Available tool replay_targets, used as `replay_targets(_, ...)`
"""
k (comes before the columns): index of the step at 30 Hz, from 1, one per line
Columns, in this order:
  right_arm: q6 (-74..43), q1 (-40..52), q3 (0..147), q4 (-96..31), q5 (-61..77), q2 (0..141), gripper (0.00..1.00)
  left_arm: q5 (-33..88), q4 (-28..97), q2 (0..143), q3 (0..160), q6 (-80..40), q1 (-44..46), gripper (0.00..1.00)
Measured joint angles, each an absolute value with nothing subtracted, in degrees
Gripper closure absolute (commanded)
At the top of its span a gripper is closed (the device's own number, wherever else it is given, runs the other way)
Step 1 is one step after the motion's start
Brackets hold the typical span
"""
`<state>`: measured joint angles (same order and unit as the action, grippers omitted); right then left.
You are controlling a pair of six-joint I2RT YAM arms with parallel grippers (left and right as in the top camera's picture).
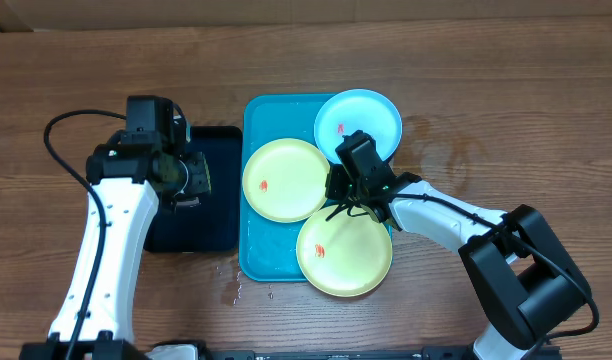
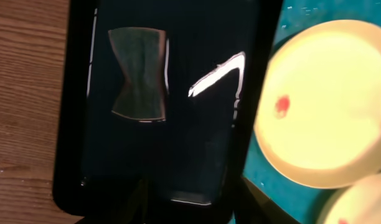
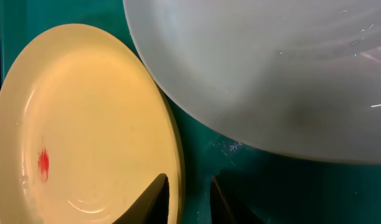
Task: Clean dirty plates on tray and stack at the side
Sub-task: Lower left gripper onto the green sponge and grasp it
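Observation:
The bright cyan-blue tray (image 1: 253, 250) holds three plates. A light cyan plate (image 1: 371, 115) lies at its far right corner. One yellow-green plate (image 1: 281, 180) lies at the middle left and another (image 1: 343, 255) at the near right; each has a small red smear. My right gripper (image 1: 339, 198) is narrowly open at the right rim of the middle yellow-green plate (image 3: 84, 124). One finger of it (image 3: 189, 199) is over the plate and the other over the tray (image 3: 197, 155), with the cyan plate (image 3: 271, 68) just beyond. My left gripper (image 2: 193, 208) is open and empty above the black tray.
A smaller black tray (image 1: 211, 215) lies against the left side of the blue tray. In the left wrist view it (image 2: 178, 37) holds a greyish bow-tie-shaped piece (image 2: 139, 74). Water drops (image 1: 231, 285) lie on the wooden table by the blue tray's near left corner.

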<state>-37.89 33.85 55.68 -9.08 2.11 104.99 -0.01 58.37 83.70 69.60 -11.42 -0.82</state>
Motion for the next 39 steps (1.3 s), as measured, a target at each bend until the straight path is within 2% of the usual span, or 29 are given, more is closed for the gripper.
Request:
replay_targets(11,-37.87,33.85,55.68,-9.65,2.11,104.99,0.76,-3.62,52.18,94.94,69.56,-9.23,-1.26,0.57)
replay_targets(22,-37.69,33.87,55.68,-9.72,2.11,104.99,0.73,-1.91,49.84,99.04,69.56,-8.93,-8.29,0.56)
replay_targets(28,-37.71,33.85,55.68,-9.74,2.11,104.99,0.72,-1.3,48.82,102.63,69.56,-8.86,-8.25,0.67)
replay_targets(39,-37.69,33.85,55.68,-9.72,2.13,104.99,0.72,-1.08,43.59,105.56,69.47,-8.8,-8.25,0.69)
